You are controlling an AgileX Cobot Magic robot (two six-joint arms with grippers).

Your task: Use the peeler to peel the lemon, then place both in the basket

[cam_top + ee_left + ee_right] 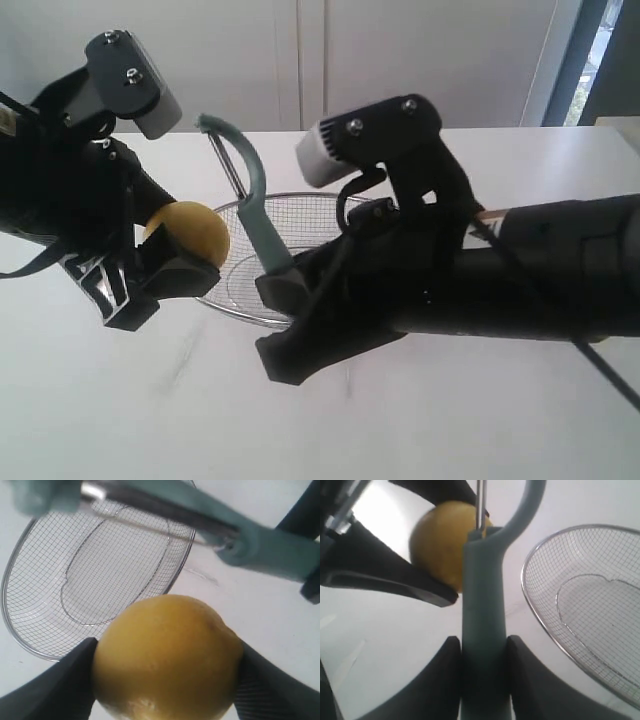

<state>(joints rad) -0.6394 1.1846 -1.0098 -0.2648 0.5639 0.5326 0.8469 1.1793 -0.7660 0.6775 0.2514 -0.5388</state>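
My left gripper (pixel 172 262) is shut on the yellow lemon (pixel 193 233), held above the white table at the left of the wire basket (pixel 312 208). The lemon (pixel 167 655) fills the left wrist view between two black fingers (pixel 52 690). My right gripper (pixel 285 285) is shut on the teal handle of the peeler (pixel 258 205), which points up and away with its metal blade head beside the lemon. In the right wrist view the peeler (pixel 484 610) rises between my right gripper (pixel 484 652) pads, with the lemon (pixel 440 542) just behind its blade. The basket (pixel 570 580) lies empty.
The white table (pixel 150 400) spreads under both arms. The right arm's black body (pixel 500 280) lies across the basket's right side. White cabinet doors (pixel 300 60) stand behind the table.
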